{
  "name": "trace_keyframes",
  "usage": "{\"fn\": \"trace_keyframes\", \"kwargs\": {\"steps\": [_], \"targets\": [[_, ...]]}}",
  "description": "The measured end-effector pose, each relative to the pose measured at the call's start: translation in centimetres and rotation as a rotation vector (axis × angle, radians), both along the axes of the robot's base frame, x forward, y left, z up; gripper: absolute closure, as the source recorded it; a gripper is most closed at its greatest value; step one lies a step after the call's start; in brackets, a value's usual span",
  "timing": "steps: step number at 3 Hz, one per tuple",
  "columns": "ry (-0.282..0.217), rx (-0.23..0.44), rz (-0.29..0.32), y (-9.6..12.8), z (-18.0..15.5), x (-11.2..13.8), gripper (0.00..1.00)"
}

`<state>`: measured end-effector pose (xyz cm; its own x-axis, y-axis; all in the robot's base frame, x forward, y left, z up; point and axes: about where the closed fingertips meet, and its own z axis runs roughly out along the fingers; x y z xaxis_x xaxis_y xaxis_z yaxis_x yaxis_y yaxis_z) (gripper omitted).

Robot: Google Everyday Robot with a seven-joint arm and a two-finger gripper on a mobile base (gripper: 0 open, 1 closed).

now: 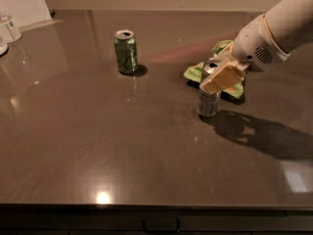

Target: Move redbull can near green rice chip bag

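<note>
The redbull can (pixel 209 102) is a slim silver-grey can standing upright on the dark table, right of centre. My gripper (pixel 220 76) comes in from the upper right and is shut on the can's upper part, its tan fingers (pixel 222 78) covering the top half. The green rice chip bag (pixel 198 72) lies just behind the can, light green and wrinkly, mostly hidden by the gripper and arm; parts show left of the can and below the wrist (pixel 235 89). The can stands close in front of the bag.
A shorter green can (pixel 126 51) stands upright at the back left of centre. A clear bottle (pixel 11 27) stands at the far left edge by a white wall panel. The table's front edge (pixel 146 207) runs along the bottom.
</note>
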<state>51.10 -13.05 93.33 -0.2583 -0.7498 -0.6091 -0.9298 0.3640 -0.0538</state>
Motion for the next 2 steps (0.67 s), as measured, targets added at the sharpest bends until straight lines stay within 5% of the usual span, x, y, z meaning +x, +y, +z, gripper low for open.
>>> {"fn": "trace_keyframes", "kwargs": {"steps": [2], "targets": [[-0.003,0.017,-0.069,-2.3,0.5,3.6,1.00]]}}
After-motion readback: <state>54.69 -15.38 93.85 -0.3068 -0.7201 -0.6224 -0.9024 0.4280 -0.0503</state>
